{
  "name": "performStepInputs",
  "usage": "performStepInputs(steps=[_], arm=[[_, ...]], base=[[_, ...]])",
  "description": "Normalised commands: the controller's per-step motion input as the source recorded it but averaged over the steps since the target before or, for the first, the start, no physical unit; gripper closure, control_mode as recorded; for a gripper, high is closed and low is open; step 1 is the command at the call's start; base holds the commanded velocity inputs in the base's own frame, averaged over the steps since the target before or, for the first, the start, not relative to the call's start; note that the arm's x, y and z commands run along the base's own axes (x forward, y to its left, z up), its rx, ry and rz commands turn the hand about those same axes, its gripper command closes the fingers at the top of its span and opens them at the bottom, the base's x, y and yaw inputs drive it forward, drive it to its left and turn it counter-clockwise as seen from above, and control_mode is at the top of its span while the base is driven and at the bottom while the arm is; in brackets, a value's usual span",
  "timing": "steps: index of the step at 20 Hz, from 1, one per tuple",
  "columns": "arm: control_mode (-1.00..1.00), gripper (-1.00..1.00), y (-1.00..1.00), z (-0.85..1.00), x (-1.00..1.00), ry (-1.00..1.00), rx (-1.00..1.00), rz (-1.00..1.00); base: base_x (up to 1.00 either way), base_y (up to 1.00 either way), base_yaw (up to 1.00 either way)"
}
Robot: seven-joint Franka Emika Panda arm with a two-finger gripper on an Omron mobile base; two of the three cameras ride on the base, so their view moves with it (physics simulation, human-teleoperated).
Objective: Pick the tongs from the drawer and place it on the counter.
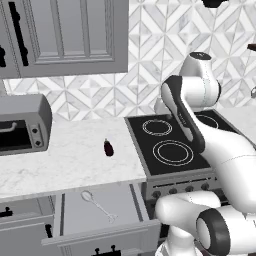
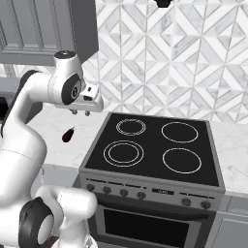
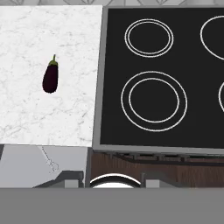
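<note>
The drawer (image 1: 75, 212) stands pulled out below the counter (image 1: 65, 157). In it lie the tongs (image 1: 98, 204), thin and silvery, with the round end at the back and the forked tip toward the front. My gripper (image 2: 80, 113) hangs high over the seam between counter and stove, pointing down, with its two small fingertips apart and nothing between them. In the hand view the forked tip of the tongs (image 3: 50, 162) shows at the lower left inside the drawer (image 3: 22, 162), well below the hand. The white marble counter (image 3: 26, 109) spreads above it.
A small dark eggplant (image 1: 108, 147) (image 3: 50, 78) lies on the counter near the stove. The black stovetop (image 1: 170, 145) (image 2: 155, 145) with ring burners sits to the right. A grey toaster oven (image 1: 22, 125) stands at the counter's left, under grey upper cabinets (image 1: 65, 35).
</note>
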Motion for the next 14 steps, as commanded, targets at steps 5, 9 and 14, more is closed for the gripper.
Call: performStepInputs(steps=[5, 9, 14], arm=[[1.0, -1.0, 0.0, 0.0, 0.0, 0.0, 0.0, 0.0], [1.0, -1.0, 0.0, 0.0, 0.0, 0.0, 0.0, 0.0], [1.0, -1.0, 0.0, 0.0, 0.0, 0.0, 0.0, 0.0]], base=[[0.0, -0.08, 0.0], [0.0, -0.55, 0.0], [0.05, -0.5, 0.0]])
